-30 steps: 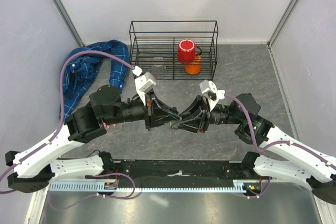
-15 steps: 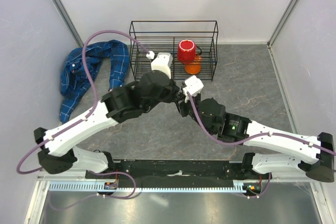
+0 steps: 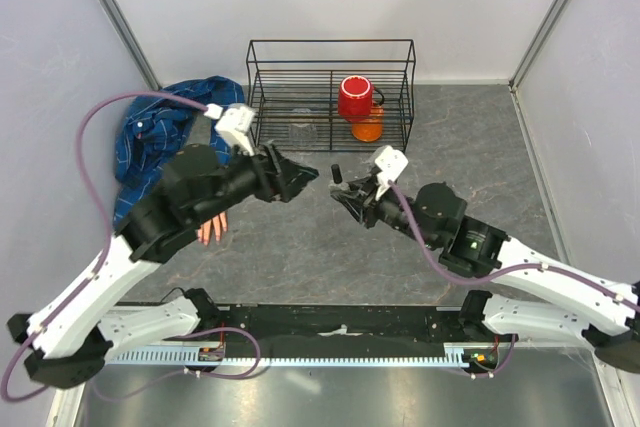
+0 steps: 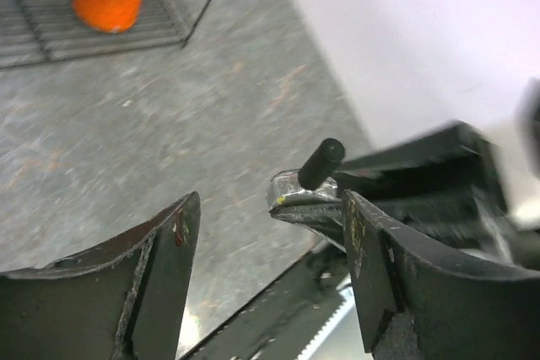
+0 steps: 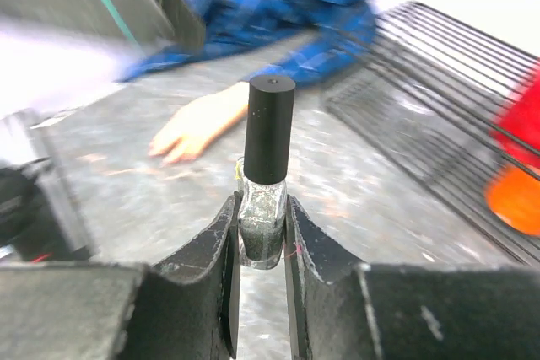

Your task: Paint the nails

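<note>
Nails (image 5: 167, 151) sit at the tips of the fake hand (image 3: 212, 228), which lies at the left of the overhead view with its wrist running up into the blue plaid sleeve (image 3: 165, 132) on the desk (image 3: 300, 257). They are too small to judge for polish. Mid-frame, the right arm's fingers (image 5: 215, 267) are clamped on the glass body of a small polish bottle (image 5: 266, 149), black cap on. The left arm's fingers (image 4: 160, 259) stand wide apart facing it, near but not touching. I'd call this the uncapping step. Next, the left fingers would need to line up around the cap, close and twist it off while the right holds the bottle steady.
</note>
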Motion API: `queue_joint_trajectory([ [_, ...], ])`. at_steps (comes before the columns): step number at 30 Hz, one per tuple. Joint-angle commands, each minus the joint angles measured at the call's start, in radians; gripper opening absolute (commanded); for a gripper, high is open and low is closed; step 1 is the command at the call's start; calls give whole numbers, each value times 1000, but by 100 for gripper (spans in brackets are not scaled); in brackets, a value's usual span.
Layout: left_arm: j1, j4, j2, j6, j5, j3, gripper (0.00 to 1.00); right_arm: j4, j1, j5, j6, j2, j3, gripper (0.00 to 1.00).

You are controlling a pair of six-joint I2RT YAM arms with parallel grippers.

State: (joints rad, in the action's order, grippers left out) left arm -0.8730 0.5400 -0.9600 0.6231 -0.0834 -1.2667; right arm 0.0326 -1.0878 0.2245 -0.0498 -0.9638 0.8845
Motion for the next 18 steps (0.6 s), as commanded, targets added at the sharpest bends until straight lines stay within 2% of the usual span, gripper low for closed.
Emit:
queue_joint_trajectory([
  [1,68,-158,108,-19,289,46,72,56,91,-541,-90,74,-13,0],
  [5,77,-221,119,-34,534,75,70,104,155,-777,-186,73,-7,0],
  [8,75,-227,109,-39,576,79,69,177,172,-885,-245,73,-16,0],
  [12,77,-264,98,-42,626,86,67,282,192,-959,-358,65,-36,0],
  [14,75,-314,81,-20,686,93,65,332,204,-973,-386,60,-45,0],
  [18,77,-354,63,-5,720,99,61,371,216,-991,-417,45,-56,0],
])
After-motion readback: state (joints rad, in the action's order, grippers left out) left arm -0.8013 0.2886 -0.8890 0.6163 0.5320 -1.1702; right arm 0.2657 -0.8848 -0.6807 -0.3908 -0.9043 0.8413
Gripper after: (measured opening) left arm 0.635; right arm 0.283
